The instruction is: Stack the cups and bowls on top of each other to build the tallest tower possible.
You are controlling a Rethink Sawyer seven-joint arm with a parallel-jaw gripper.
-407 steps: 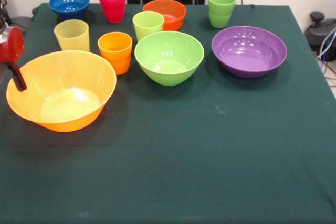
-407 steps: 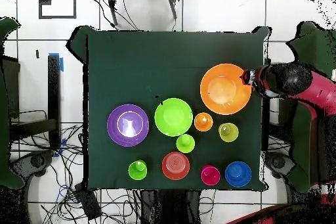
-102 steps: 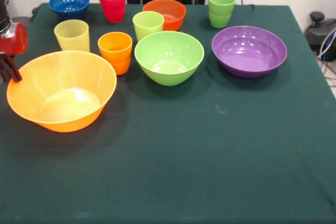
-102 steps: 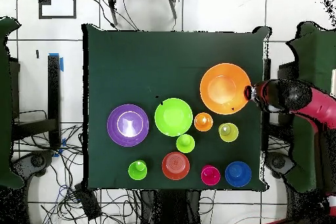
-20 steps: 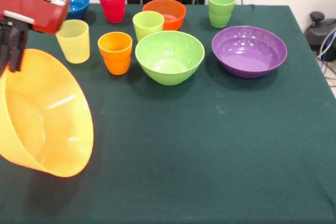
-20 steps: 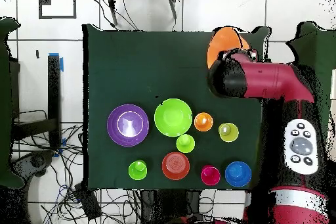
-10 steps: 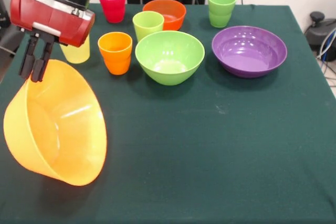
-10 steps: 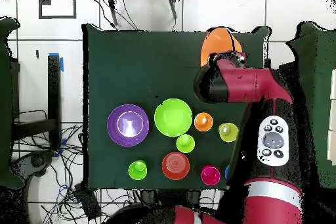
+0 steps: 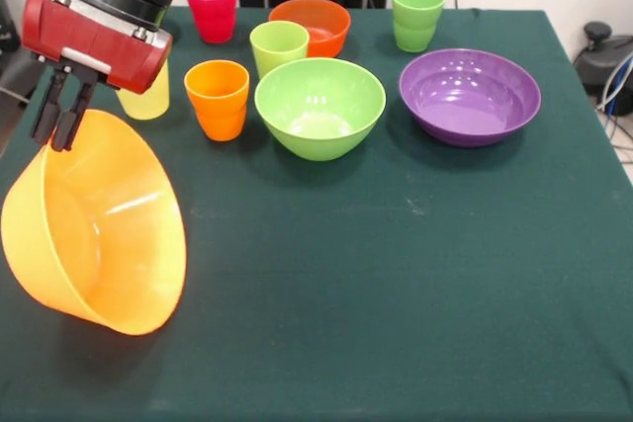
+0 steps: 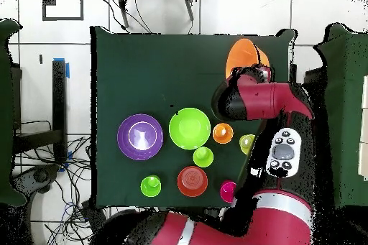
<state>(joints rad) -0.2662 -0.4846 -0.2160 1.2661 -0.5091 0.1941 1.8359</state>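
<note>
My gripper (image 9: 51,135) is shut on the rim of the very large orange bowl (image 9: 94,229), which hangs tilted with its opening turned right, low over the table's left side. From above this bowl (image 10: 246,55) shows just past the arm. On the table stand the lime green bowl (image 9: 319,106), the purple bowl (image 9: 470,96) and the orange-red bowl (image 9: 312,25). The orange cup (image 9: 218,96), lime green cup (image 9: 279,46), red cup (image 9: 212,5) and darker green cup (image 9: 417,15) are upright. The yellow cup (image 9: 148,101) is half hidden behind the gripper. The arm hides the blue bowl.
The dark green table (image 9: 415,274) carries everything. In the overhead view the arm (image 10: 266,105) crosses the table's right side, over the cups there. Cables and tiled floor lie beyond the table's edges.
The gripper took the large orange bowl by its rim, lifted it and carried it away from the cups. In the last half second the hanging bowl shifted slightly left.
</note>
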